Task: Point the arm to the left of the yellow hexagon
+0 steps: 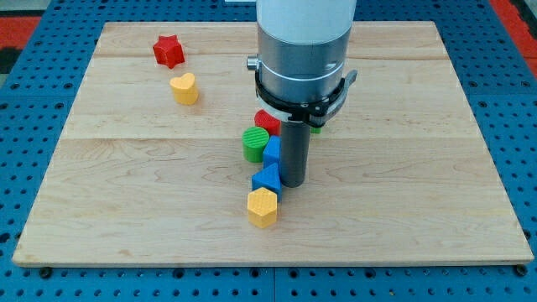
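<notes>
The yellow hexagon [263,206] lies on the wooden board [126,193], below the middle. My tip [294,183] touches the board just up and to the right of the hexagon, right beside a blue triangular block [267,179] that sits directly above the hexagon. Another blue block [272,151] stands above that one, against the rod's left side. A green cylinder [255,143] and a red block [266,121] lie further up, the red block partly hidden by the arm. A green block [315,127] peeks out behind the arm on the right.
A red star [168,51] and a yellow heart [184,87] lie at the view's upper left. The board rests on a blue pegboard table [33,126].
</notes>
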